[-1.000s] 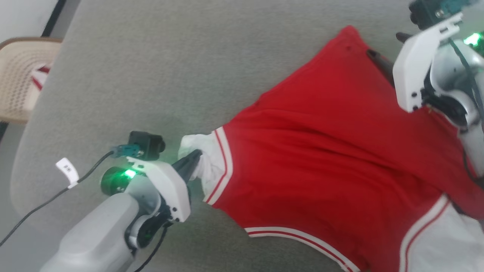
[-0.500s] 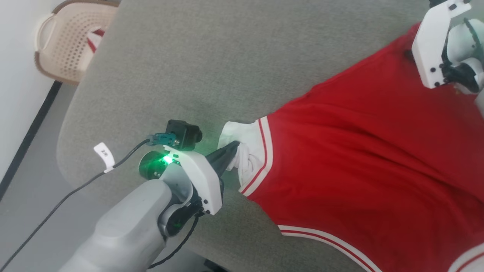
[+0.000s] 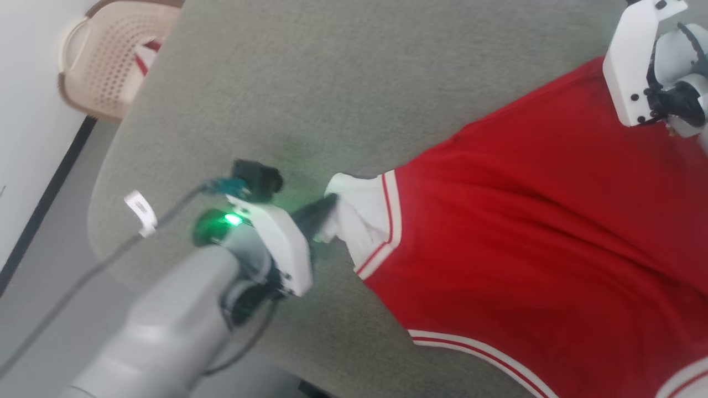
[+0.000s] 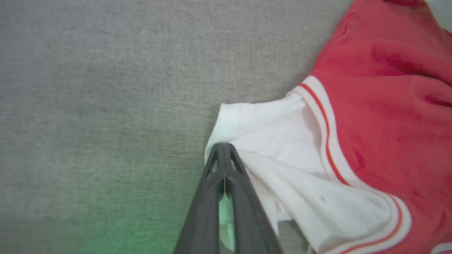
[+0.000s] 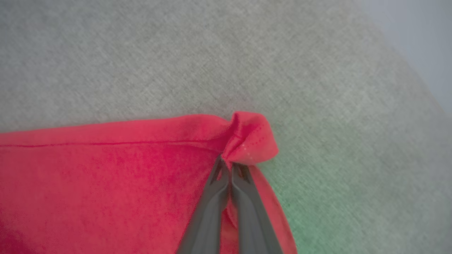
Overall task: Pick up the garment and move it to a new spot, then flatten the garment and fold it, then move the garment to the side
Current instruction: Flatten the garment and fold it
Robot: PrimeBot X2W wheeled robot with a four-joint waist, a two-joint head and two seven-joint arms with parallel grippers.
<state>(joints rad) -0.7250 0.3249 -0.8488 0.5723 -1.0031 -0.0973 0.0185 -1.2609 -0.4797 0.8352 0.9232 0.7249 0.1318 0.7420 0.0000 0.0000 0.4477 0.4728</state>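
Since a second ago the right gripper (image 5: 230, 161) has been closed from wide open, and the left gripper (image 3: 326, 209) has been carried slightly towards 10 o'clock of the head view with the sleeve in it; the wider shift of that view is to be put down to the camera. The right gripper's two dark fingers are seen pressed together on the bunched red corner (image 5: 249, 139) of the garment (image 3: 525, 221). The corner is puckered up just at 12 o'clock of the tips in the right wrist view, with a stitched hem edge run off towards 9 o'clock. The left gripper is likewise clenched, its tips pinched on the edge of the white sleeve (image 4: 268, 141), whose cloth is gathered into folds towards 3 o'clock of the tips in the left wrist view. A red-and-white striped band (image 4: 325, 134) is found beyond it, then the red body. The garment is spread between the two grippers on the grey cushion (image 3: 332, 83), taking up the head view from the centre round to 3 and 5 o'clock, with long creases drawn across it. A beige perforated basket (image 3: 105, 66) is set off the cushion at 10 o'clock, a striped cloth (image 3: 145, 55) seen in it
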